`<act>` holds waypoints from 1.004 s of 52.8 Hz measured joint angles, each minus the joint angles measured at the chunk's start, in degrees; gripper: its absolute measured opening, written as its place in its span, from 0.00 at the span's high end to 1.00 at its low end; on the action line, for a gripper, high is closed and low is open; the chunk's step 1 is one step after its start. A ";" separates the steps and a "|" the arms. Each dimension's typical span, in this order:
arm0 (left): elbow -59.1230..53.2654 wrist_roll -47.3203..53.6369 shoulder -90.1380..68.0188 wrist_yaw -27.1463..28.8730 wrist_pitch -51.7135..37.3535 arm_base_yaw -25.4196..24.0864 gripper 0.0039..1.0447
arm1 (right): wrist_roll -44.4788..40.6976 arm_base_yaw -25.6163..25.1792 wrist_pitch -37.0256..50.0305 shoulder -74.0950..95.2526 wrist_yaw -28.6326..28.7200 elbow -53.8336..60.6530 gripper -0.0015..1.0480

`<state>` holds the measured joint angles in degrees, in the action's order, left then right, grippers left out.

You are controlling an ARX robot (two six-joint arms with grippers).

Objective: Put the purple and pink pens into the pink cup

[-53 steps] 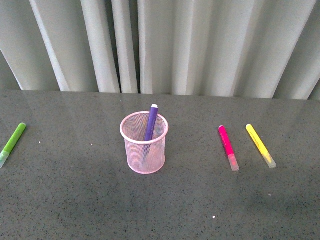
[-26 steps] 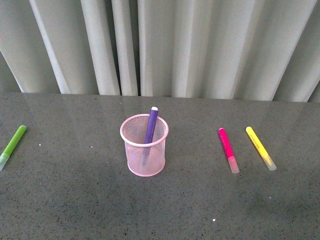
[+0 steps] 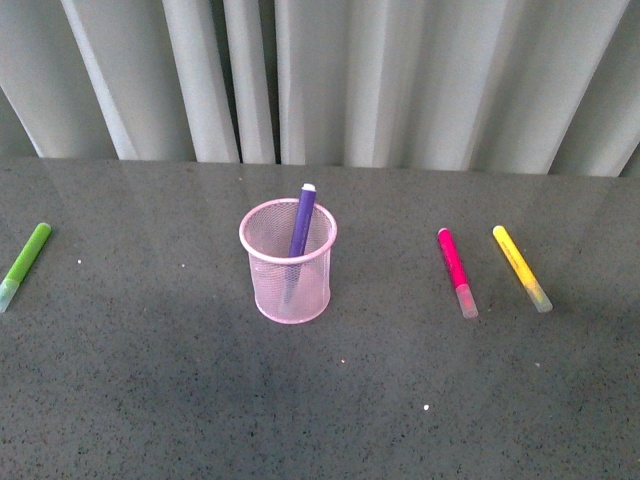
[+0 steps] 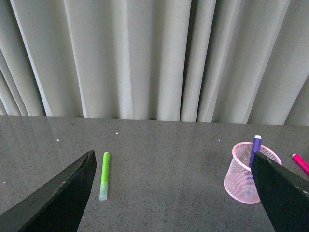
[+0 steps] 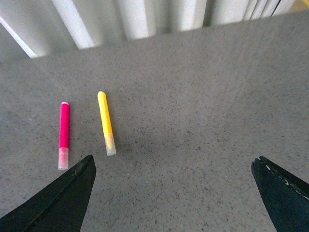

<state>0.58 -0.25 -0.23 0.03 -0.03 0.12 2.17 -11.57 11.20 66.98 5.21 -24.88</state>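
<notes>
Both my left fingers (image 4: 63, 198) and my right fingers (image 5: 58, 203) are spread wide. The purple pen (image 3: 302, 215) leans inside the pink cup (image 3: 268, 292); the pink pen (image 3: 453, 262) lies on the table (image 3: 150, 380) right of that cup.

This is looking like a staged lab or studio bench: a pale pleated curtain (image 3: 400, 80) is hanging as a plain backdrop along the far edge of a dark speckled tabletop (image 3: 150, 400), where a pink mesh cup (image 3: 288, 285) is standing.
</notes>
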 joint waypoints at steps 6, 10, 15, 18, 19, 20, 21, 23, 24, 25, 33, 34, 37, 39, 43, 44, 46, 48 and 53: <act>0.00 0.00 0.00 0.00 0.00 0.00 0.06 | -0.13 2.71 2.84 17.70 -3.26 -7.98 0.07; 0.00 0.00 0.00 0.00 0.00 0.00 0.06 | -0.09 5.95 3.43 27.56 -5.27 -13.05 0.07; 0.00 0.00 0.00 -0.02 0.00 0.00 0.06 | -0.09 10.75 3.45 35.95 -6.86 -19.15 0.07; 0.00 0.00 0.00 0.00 0.00 0.00 0.06 | 0.26 13.42 2.97 39.93 -7.67 -23.37 0.07; 0.00 0.00 0.00 0.00 0.00 0.00 0.06 | 0.50 14.10 2.67 40.98 -8.00 -24.61 0.07; 0.00 0.00 0.00 0.00 0.00 0.00 0.06 | 0.61 14.43 2.54 41.48 -8.09 -25.24 0.07; 0.00 0.00 0.00 0.00 0.00 0.00 0.06 | 0.70 15.08 2.27 42.45 -8.17 -26.43 0.07; 0.00 0.00 0.00 0.00 0.00 0.00 0.06 | 0.92 15.98 1.81 43.91 -8.20 -28.15 0.07; 0.00 0.00 0.00 0.00 0.00 0.00 0.06 | 1.05 16.52 1.53 44.85 -8.20 -29.27 0.07; 0.00 0.00 0.00 0.00 0.00 0.00 0.06 | 1.11 16.79 1.40 45.33 -8.20 -29.83 0.07; 0.00 0.00 0.00 0.00 0.00 0.00 0.06 | 1.97 19.06 -0.52 50.51 -8.22 -35.67 0.07; 0.00 0.00 0.00 0.00 0.00 0.00 0.06 | 2.25 19.45 -1.01 51.67 -8.28 -36.96 0.07; 0.00 0.00 0.00 0.00 0.00 0.00 0.06 | 2.67 20.06 -1.88 53.77 -8.63 -39.50 0.07; 0.00 0.00 0.00 0.00 0.00 0.00 0.06 | 2.84 20.55 -2.47 55.30 -8.85 -41.42 0.07; 0.00 0.00 0.00 0.00 0.00 0.00 0.06 | 3.10 21.33 -3.28 57.77 -9.20 -44.41 0.07; 0.00 0.00 0.00 0.00 0.00 0.00 0.06 | 3.15 21.51 -3.37 58.31 -9.22 -44.94 0.07; 0.00 0.00 0.00 0.00 0.00 0.00 0.06 | 3.26 21.81 -3.63 59.23 -9.20 -45.86 0.07; 0.00 0.00 0.00 0.00 0.00 0.00 0.06 | 3.37 22.03 -3.85 59.98 -9.22 -46.53 0.07; 0.00 0.00 0.00 0.00 0.00 0.00 0.06 | 4.00 22.75 -4.07 62.07 -9.07 -48.28 0.07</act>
<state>0.58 -0.25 -0.23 0.03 -0.03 0.12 6.17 11.18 7.14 129.05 -3.86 -73.17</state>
